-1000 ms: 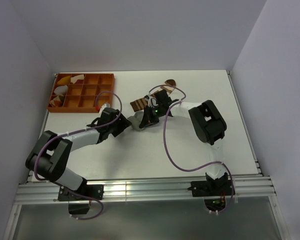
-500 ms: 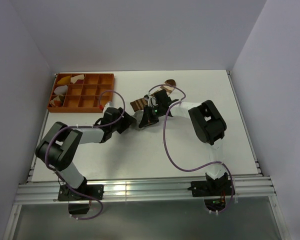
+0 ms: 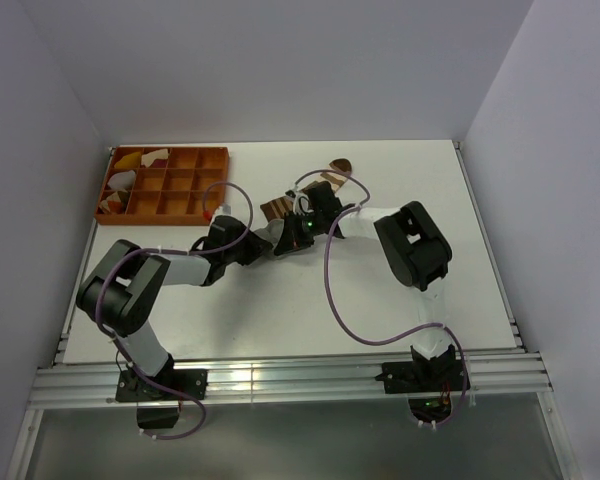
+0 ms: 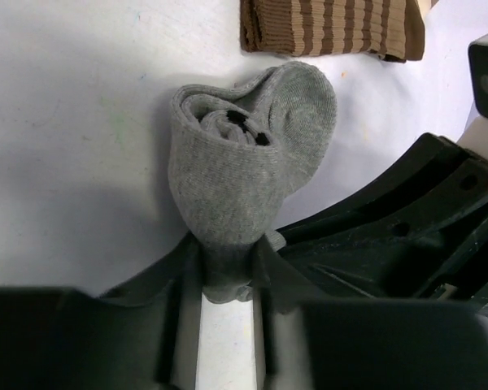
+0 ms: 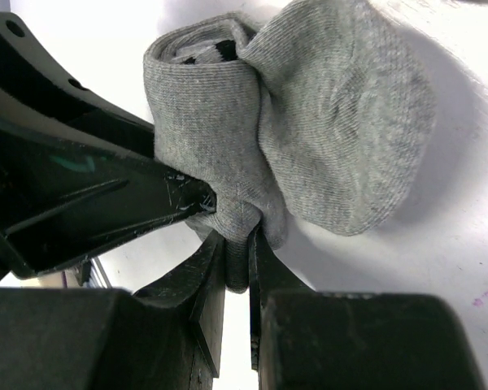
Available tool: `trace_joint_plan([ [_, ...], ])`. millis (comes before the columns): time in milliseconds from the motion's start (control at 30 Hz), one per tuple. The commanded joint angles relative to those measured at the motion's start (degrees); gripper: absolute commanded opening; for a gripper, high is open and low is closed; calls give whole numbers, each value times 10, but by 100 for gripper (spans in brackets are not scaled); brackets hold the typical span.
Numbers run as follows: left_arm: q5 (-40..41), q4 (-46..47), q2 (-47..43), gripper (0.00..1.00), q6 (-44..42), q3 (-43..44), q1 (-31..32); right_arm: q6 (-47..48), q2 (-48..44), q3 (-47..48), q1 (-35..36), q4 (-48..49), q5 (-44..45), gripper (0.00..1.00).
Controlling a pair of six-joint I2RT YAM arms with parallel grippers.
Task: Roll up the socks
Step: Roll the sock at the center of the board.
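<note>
Your left gripper (image 4: 228,256) is clamped on the grey sock (image 4: 248,154), its two fingers squeezing the narrow lower end of the roll at 6 o'clock in the left wrist view. The roll lies on the white table (image 4: 73,122), coiled layers and a few dark cuff marks showing at its open top, with a rounded flap of grey fabric bulging toward 1 o'clock. Your right gripper (image 5: 236,240) bites the same sock: in its own wrist view the jaws are pressed together on a thin fold at the base of the roll, right beside the left gripper's fingertip, which comes in from 9 o'clock. The brown striped sock (image 4: 329,28) lies flat on the table at 12 to 1 o'clock of the grey roll, near but apart from it (only its striped edge shows there). From the top camera both grippers meet a little toward 12 o'clock of the table's middle; the orange divided tray (image 3: 180,150) sits at the 10 o'clock corner, with yellow and white cloth pieces (image 3: 128,160) in its left compartments
</note>
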State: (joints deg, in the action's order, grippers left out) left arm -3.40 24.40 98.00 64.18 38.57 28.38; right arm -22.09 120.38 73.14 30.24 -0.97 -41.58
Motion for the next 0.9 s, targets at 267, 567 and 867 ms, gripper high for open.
trace_joint_plan([
  [267, 30, -121, -6, 0, -37, 34, 1, 14, -96, -73, 15, 28, 97, 30],
  [567, 30, -271, -11, 0, -97, 103, -2, 28, -199, -124, 15, 80, 210, 47],
  [867, 20, -295, -24, 0, -115, 104, -8, -28, -132, -47, 13, 33, 312, 50],
])
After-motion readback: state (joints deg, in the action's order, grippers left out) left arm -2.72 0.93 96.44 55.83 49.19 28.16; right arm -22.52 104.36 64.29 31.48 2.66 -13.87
